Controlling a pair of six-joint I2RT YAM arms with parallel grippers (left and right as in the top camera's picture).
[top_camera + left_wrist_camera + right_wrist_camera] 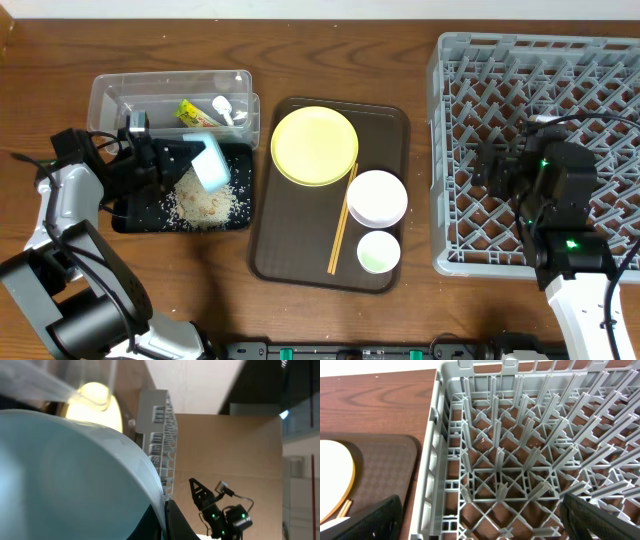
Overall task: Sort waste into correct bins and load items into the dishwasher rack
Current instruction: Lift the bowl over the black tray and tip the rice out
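Over at nine o'clock on the worktop (60,60), the left gripper (172,165) clamps the rim of the tilted blue bowl (212,163) just above the black tray (135,222), where rice (205,203) lies heaped. At three o'clock the right gripper (492,168) hangs with jaws wide above the rack (450,110).

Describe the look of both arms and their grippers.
The left arm and right arm have white links, black joints and loose black cables. The left gripper and right gripper are black. Green lights glow on the right arm.
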